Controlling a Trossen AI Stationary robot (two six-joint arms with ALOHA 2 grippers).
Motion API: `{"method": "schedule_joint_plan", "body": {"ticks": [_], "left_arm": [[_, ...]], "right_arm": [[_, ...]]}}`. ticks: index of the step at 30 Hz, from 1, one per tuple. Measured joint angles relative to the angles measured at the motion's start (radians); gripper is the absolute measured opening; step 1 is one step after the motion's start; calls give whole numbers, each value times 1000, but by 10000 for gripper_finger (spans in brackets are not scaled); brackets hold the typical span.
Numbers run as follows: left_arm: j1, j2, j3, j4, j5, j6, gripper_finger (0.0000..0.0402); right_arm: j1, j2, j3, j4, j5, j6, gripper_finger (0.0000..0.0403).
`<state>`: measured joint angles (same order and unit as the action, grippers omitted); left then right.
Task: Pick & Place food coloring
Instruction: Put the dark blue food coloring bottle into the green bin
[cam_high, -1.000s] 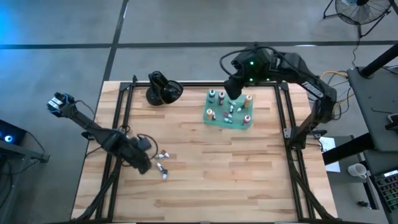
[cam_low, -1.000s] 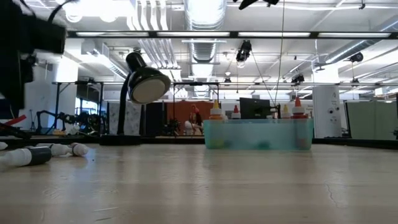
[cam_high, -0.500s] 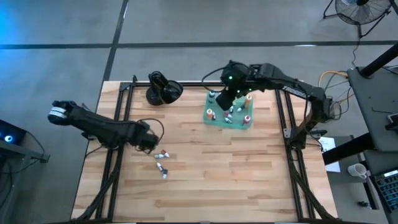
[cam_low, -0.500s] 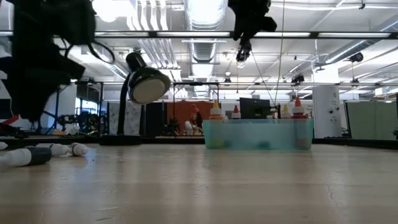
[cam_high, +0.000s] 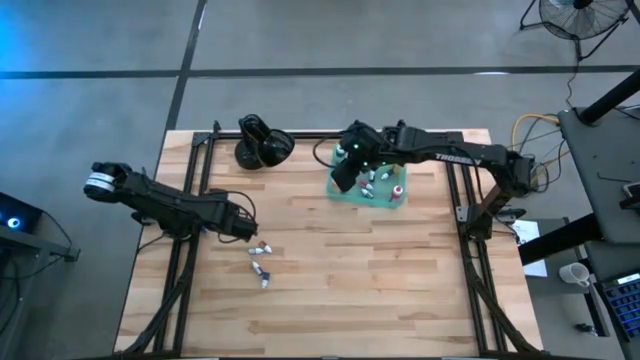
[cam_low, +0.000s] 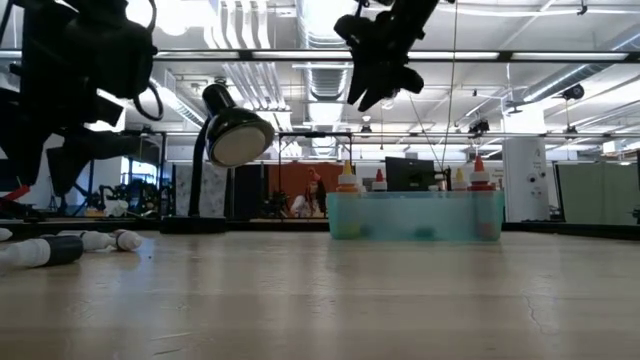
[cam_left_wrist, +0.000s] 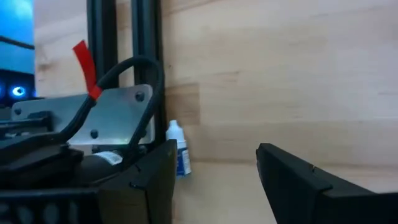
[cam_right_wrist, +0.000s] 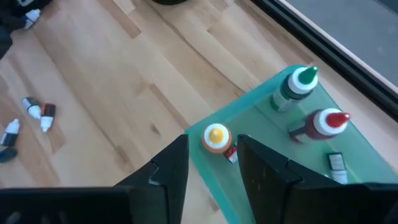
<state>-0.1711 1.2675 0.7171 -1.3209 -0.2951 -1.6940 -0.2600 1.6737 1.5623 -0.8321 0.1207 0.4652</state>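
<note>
A teal tray (cam_high: 372, 196) at the table's far right holds several upright food coloring bottles, among them an orange-capped one (cam_right_wrist: 216, 138), a green-capped one (cam_right_wrist: 298, 86) and a red-capped one (cam_right_wrist: 322, 124). My right gripper (cam_right_wrist: 214, 168) hangs open above the tray's left edge, its fingers on either side of the orange-capped bottle and well above it. Four more bottles (cam_high: 261, 265) lie loose on the wood at centre left. My left gripper (cam_high: 248, 231) is open just above the table beside them. A white bottle with a blue label (cam_left_wrist: 180, 150) shows by one of its fingers.
A glossy black rounded object (cam_high: 262, 144) sits at the far edge, left of the tray. Black frame rails (cam_high: 190, 190) run along both table sides. Bare wood spreads between the loose bottles and the tray and toward the near edge.
My right gripper has come down toward the tray and shifted over its left edge. My left gripper has swung from the table's near left toward the far edge, stopping just left of the loose bottles, and its wrist has rolled. The bottles have not moved.
</note>
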Motion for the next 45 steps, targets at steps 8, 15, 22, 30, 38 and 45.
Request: {"method": "schedule_joint_plan", "body": {"ticks": [8,15,22,30,38,45], "left_arm": [[-1,53,15,4,31,-309,193],[-2,160,47,43,72,-631,193],[4,248,46,3,70,-866,193],[43,367,48,21,53,-887,193],[45,510,50,-44,112,-920,193],[60,545,55,-50,92,-920,193]], "right_arm": [[0,0,-100,174,0,37,130],[0,0,-159,246,-34,48,137],[-3,0,-195,265,-33,51,132],[-23,0,-198,270,-60,22,127],[-76,19,-198,267,-204,1,132],[-81,55,-198,264,-209,-2,131]]}}
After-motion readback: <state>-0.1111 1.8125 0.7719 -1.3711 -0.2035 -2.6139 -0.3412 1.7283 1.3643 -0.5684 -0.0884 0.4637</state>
